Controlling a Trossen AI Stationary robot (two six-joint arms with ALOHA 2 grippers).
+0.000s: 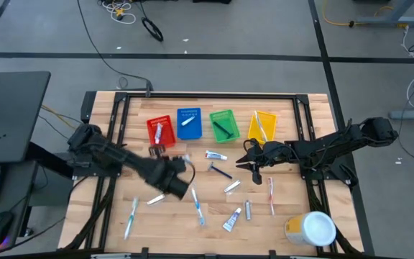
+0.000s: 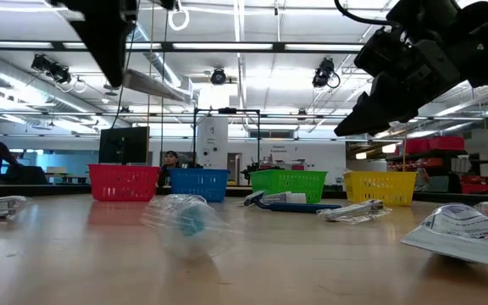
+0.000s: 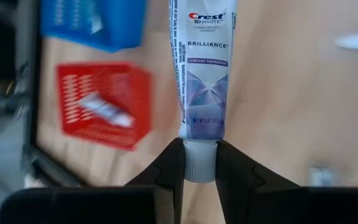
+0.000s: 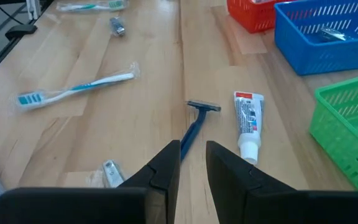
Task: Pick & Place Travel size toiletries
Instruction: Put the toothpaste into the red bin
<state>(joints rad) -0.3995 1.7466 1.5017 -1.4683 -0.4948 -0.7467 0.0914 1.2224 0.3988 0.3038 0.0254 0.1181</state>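
My left gripper (image 1: pixel 180 170) is over the middle of the table, shut on a white Crest toothpaste tube (image 3: pixel 204 68). Beyond it in the left wrist view lie the red bin (image 3: pixel 104 106), which has a small tube in it, and the blue bin (image 3: pixel 95 22). My right gripper (image 4: pixel 192 163) hovers right of centre, its fingers a narrow gap apart and touching nothing. Just ahead of it, a blue razor (image 4: pixel 194 127) and a white toothpaste tube (image 4: pixel 248 124) lie flat on the wood. Other toothbrushes and tubes are scattered on the near half of the table. My left gripper pinches the toothpaste tube by its white cap (image 3: pixel 200 167), one finger on each side. The tube's body runs straight on past the fingertips, in line with the fingers. The blurred table and bins lie well behind it, so it looks lifted clear.
Red (image 1: pixel 159 131), blue (image 1: pixel 189 122), green (image 1: pixel 223 124) and yellow (image 1: pixel 262 126) bins stand in a row along the far side. A white-lidded yellow tub (image 1: pixel 311 229) sits at the near right corner. Wrapped toothbrushes (image 1: pixel 131 216) (image 1: pixel 271 196) and small tubes (image 1: pixel 231 219) lie near the front.
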